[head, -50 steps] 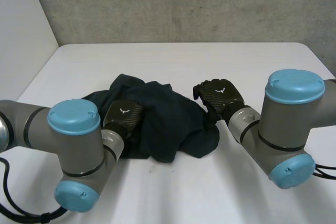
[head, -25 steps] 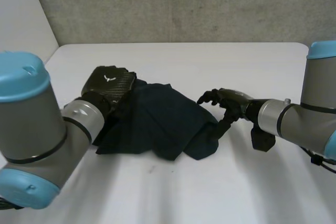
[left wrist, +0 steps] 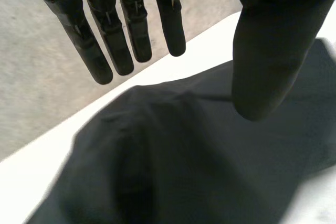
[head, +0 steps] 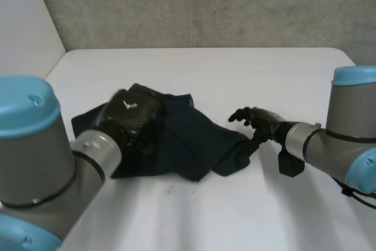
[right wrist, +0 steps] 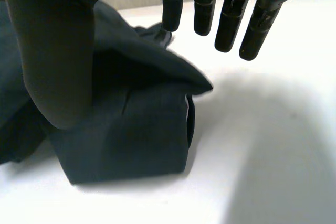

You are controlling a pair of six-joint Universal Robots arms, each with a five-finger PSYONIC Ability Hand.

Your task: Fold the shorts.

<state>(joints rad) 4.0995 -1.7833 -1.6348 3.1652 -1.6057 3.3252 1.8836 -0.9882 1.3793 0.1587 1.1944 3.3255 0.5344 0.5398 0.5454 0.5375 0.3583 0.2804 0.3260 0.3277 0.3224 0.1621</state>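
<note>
The dark blue shorts (head: 188, 139) lie bunched in a loose heap in the middle of the white table (head: 235, 74). My left hand (head: 130, 113) hovers over the heap's left part, its fingers (left wrist: 126, 30) straight and spread, the thumb (left wrist: 268, 51) apart, nothing in it. The shorts (left wrist: 184, 156) lie below that palm. My right hand (head: 255, 119) stands at the heap's right edge, its fingers (right wrist: 231, 19) straight and off the cloth. A folded corner of the shorts (right wrist: 131, 129) lies under this hand, beside the thumb (right wrist: 52, 51).
A grey concrete wall (head: 205, 4) rises behind the table's far edge. Bare white tabletop (head: 264, 204) lies in front of the shorts and to their right.
My left hand has let go of the cloth and opened, rising above the heap's left part. The shorts have spread leftward. My right hand has opened and drawn slightly right.
</note>
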